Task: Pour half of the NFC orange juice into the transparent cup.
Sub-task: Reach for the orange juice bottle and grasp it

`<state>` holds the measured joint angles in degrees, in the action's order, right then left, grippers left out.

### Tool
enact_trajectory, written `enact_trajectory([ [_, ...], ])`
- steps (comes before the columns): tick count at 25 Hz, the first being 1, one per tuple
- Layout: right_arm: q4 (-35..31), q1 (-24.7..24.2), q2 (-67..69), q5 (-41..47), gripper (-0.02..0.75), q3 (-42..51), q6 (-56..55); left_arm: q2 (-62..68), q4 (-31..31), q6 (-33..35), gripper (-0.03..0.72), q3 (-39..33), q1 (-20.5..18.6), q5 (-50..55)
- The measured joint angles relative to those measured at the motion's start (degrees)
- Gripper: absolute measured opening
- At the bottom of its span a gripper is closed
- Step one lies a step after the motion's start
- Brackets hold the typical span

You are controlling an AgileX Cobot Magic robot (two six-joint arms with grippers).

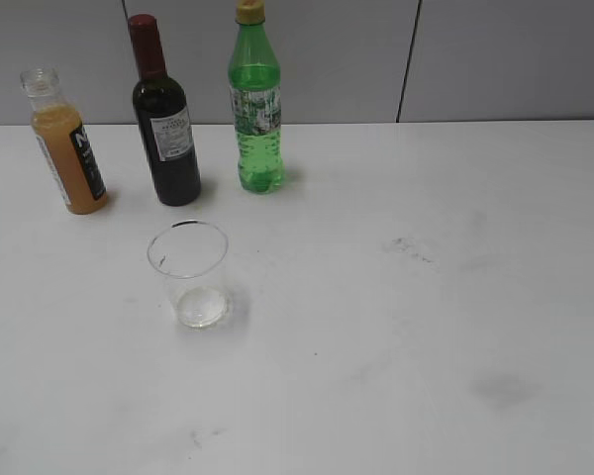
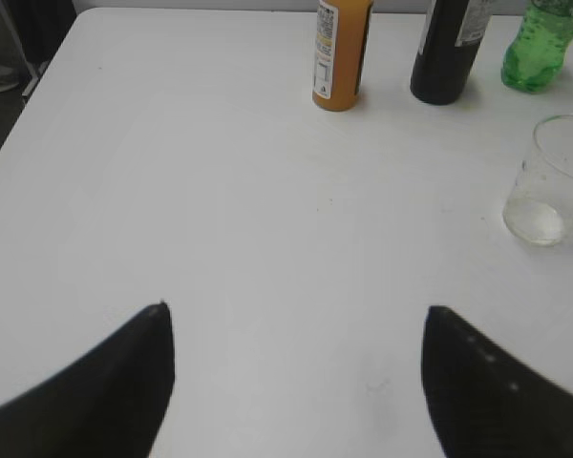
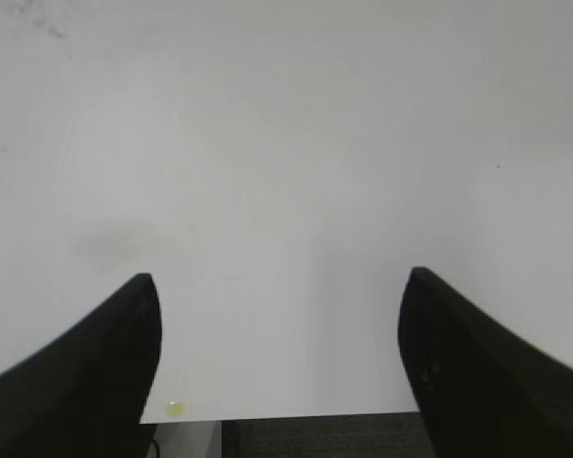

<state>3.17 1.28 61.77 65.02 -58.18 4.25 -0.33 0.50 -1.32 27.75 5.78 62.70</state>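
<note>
Three bottles: NFC orange juice [image 1: 67, 158], wine bottle [image 1: 164, 129], soda bottle [image 1: 256, 109]; one transparent cup [image 1: 190, 272]; both fingers pairs apart, empty.

From my remote seat, I took this for a lab or test room rather than a home. I saw a bare white desk [image 1: 455, 297], scuffed with faint grey marks, pushed up against plain grey wall panels [image 1: 495, 59] with a dark seam. Only three bottles and a clear cup stood on it, with no household clutter around.
</note>
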Motion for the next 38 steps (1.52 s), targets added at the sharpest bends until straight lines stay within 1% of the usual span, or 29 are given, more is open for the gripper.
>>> enact_trajectory([
  [4, 0.00, 0.00, -8.03, -2.37, 0.592, 9.85, 0.00, 0.00, 0.00, 0.00, 0.620, 0.00, 0.00, 0.00],
  [8, -0.38, 0.00, -15.52, -4.96, 0.592, 17.50, -0.56, 0.00, 0.00, 0.00, 0.620, 0.00, 0.00, 0.00],
  [12, -2.56, 0.00, -23.15, -6.77, 0.592, 23.49, -0.75, 0.00, 0.00, 0.00, 0.620, 0.00, 0.00, 0.00],
  [16, -3.17, 0.00, -30.67, -6.66, 0.592, 27.90, -0.81, 0.00, 0.00, 0.00, 0.620, 0.00, 0.00, 0.00],
  [27, -3.17, 0.00, -49.90, -5.88, 0.592, 29.41, -0.81, 0.00, 0.00, 0.00, 0.620, 0.00, 0.00, 0.00],
  [38, -3.17, 0.00, -60.95, -5.85, 0.592, 29.41, -0.81, 0.00, 0.00, 0.00, 0.620, 0.00, 0.00, 0.00],
])
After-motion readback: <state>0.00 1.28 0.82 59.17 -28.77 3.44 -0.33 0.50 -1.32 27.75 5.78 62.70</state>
